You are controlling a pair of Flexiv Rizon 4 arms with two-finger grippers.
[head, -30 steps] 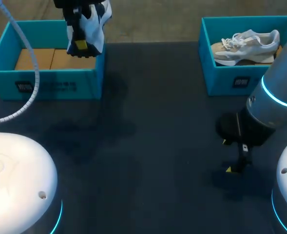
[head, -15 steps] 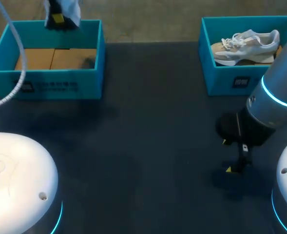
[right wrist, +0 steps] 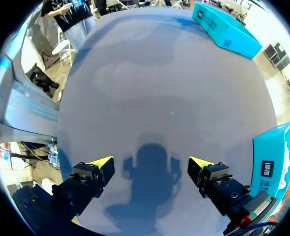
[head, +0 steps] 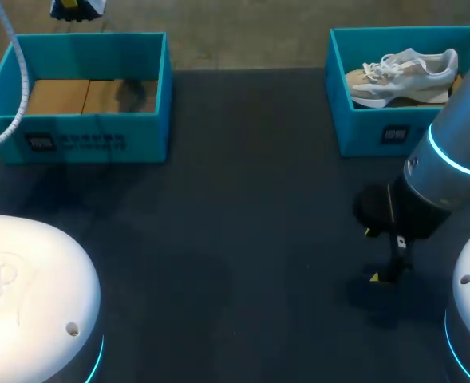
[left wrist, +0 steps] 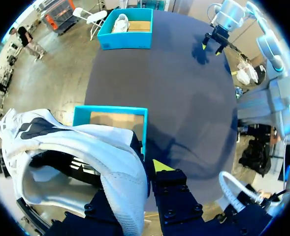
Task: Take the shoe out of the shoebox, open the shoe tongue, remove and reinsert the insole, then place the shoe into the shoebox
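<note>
Holding white-and-navy shoe point(left wrist: 80, 147) aloft in left claw point(left wrist: 145, 173), out of shoebox point(head: 83, 142).

Clamped on the soft upper near the collar, one yellow tip showing beside it, shoe hanging past the shoebox's far wall. Right claw point(right wrist: 152, 169) spread wide, low over bare counter point(head: 242, 199), well apart from shoe. Best to lower to mid-counter, sole flat, opening toward right claw for the tongue; firm squeeze needed, upper likely to sag or slip. Second shoebox point(head: 362, 132) with pale sneaker point(head: 402, 73) untouched.
</note>
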